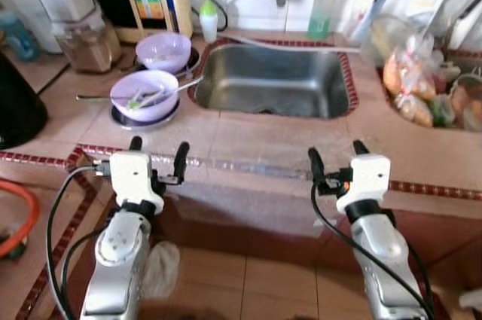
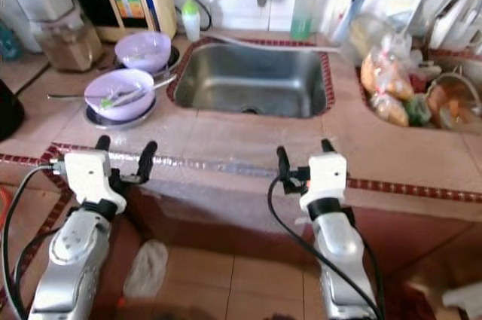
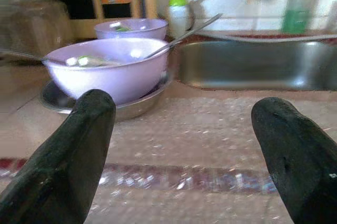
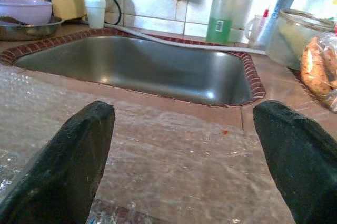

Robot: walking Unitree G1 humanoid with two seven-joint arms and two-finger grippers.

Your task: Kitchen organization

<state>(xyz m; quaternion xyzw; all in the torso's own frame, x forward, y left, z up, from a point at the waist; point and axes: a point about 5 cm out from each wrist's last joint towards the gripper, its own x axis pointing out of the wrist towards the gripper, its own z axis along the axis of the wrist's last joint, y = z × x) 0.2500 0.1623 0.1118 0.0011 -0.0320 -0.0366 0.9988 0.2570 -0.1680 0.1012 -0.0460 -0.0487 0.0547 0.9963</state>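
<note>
Hovering over the counter (image 1: 248,147), both tools' fingers apart: left tool (image 1: 158,150), right tool (image 1: 338,153); labels unreadable

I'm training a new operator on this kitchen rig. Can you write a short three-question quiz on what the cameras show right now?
1. True or false: the sink holds a stack of dishes.
2. Multiple choice: the nearer purple bowl stands on
A. a metal plate
B. a cutting board
C. the sink's floor
3. Fill in: both the left gripper and the right gripper hover at the counter's front edge with fingers ____.

Key
1. False: the basin looks empty.
2. A: the left wrist view shows a metal plate under it, beside the sink.
3. Open: neither holds anything.
</note>
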